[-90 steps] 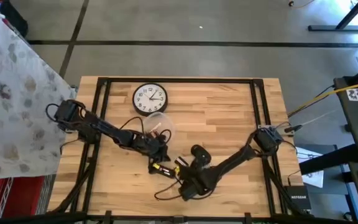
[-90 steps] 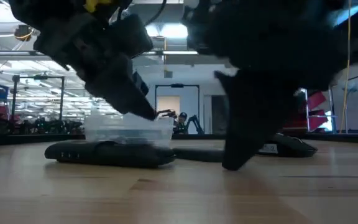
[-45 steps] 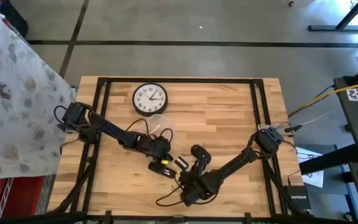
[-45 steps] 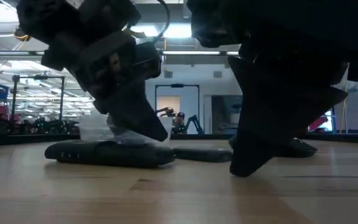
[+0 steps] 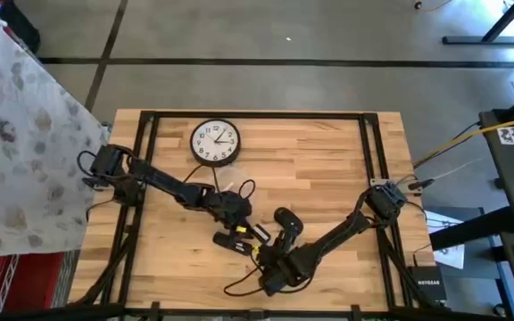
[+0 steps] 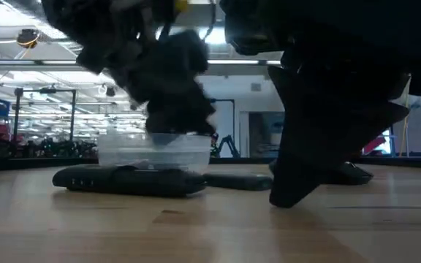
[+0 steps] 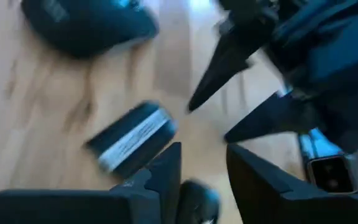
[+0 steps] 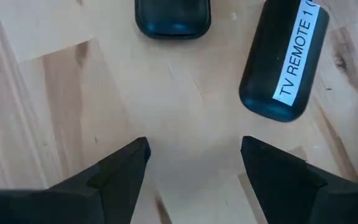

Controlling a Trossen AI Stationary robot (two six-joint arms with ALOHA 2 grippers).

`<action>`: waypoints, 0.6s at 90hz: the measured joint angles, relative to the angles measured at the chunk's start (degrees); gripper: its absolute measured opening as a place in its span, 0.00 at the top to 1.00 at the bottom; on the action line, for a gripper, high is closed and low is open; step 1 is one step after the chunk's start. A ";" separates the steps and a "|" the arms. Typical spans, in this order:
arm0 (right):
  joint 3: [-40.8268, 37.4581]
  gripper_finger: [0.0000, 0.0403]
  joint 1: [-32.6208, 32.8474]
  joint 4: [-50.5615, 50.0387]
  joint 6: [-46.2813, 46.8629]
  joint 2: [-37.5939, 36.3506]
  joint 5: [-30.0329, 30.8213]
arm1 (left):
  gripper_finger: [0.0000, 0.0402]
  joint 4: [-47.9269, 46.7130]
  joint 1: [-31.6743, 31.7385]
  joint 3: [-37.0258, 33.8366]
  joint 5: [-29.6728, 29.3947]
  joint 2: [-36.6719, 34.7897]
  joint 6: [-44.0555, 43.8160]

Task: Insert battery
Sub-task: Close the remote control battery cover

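Right gripper [image 8: 191,171] is spread wide, low over bare table [image 5: 328,178], with the remote [image 8: 284,62] labelled TV REMOTE 1 just ahead. Left gripper [image 7: 202,165] shows a narrow gap, nothing visibly between the fingers, near a small dark cover [image 7: 132,140]. No battery can be made out.

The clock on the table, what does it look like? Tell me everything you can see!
The clock is round, with a thick black rim, a white face, black numbers and thin dark hands. It lies flat, face up, on the wooden table, near the far edge and toward the left arm's side. Nothing holds it: the left end effector is nearer the middle of the table, well clear of it. What it is made of cannot be told from above.
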 joint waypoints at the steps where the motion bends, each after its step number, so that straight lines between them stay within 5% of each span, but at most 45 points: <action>1: 0.00 0.37 0.00 0.00 0.00 0.00 0.01 | 0.73 -0.86 -0.09 0.49 -0.42 0.00 0.60; 20: 0.02 0.37 -0.02 0.00 -0.42 0.00 0.18 | 0.72 -17.55 -2.52 6.25 -8.94 0.00 3.70; 43: 0.02 0.37 -0.02 0.00 -0.52 0.09 1.77 | 0.73 -15.94 -7.88 6.40 -9.36 -1.48 3.18; 54: 0.02 0.37 -0.04 0.00 -0.62 0.09 1.94 | 0.78 -22.16 -9.21 6.36 -11.41 -1.20 3.79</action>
